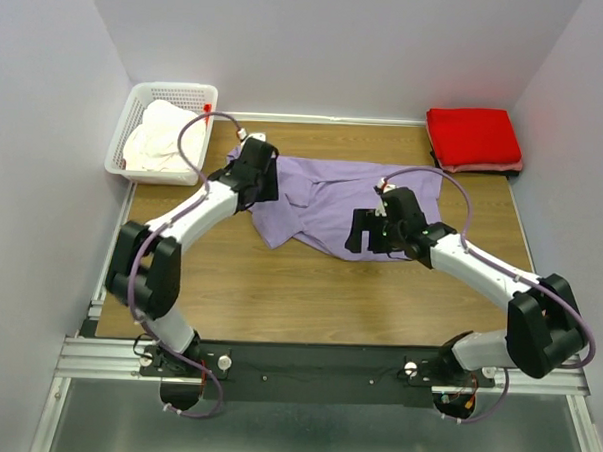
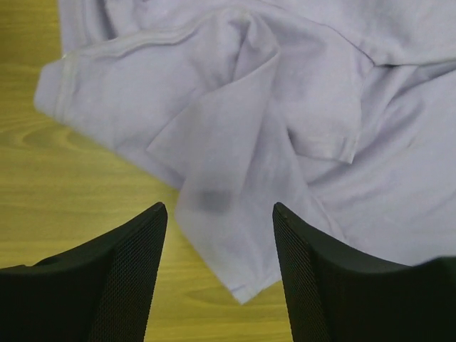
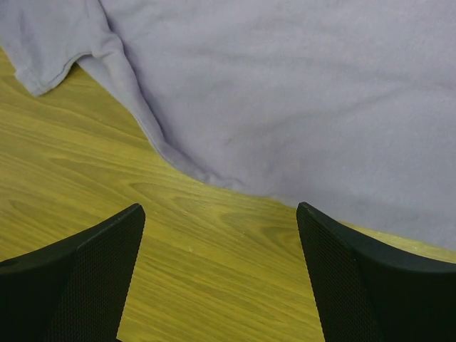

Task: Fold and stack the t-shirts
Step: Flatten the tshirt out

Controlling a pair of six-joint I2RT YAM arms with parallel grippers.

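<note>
Step in hand, judged: flattening of purple shirt (image 1: 333,202) before the first fold. Right gripper (image 3: 221,208): fingers wide apart, empty, poised over bare table (image 1: 308,296) just near of the hem at the shirt's 5 o'clock edge. Left gripper (image 2: 219,210): likewise wide open and empty, above a folded-over sleeve flap at the shirt's 9 o'clock end. For a clean result: lower each gripper onto a single layer at the very edge, pinch hem and sleeve tip only, then draw toward 3 and 9 o'clock together to pull the slack out; avoid catching the doubled flap under the left fingers, likely to lock the crease in. Purple shirt: lavender, soft, crumpled, spread mid-table, one sleeve turned over on itself, hem curved rather than straight, not yet folded. Farther off: red shirt (image 1: 473,138), folded square, at the 1 o'clock corner; white shirt (image 1: 160,140), bunched inside basket (image 1: 177,88), at 11 o'clock.
</note>
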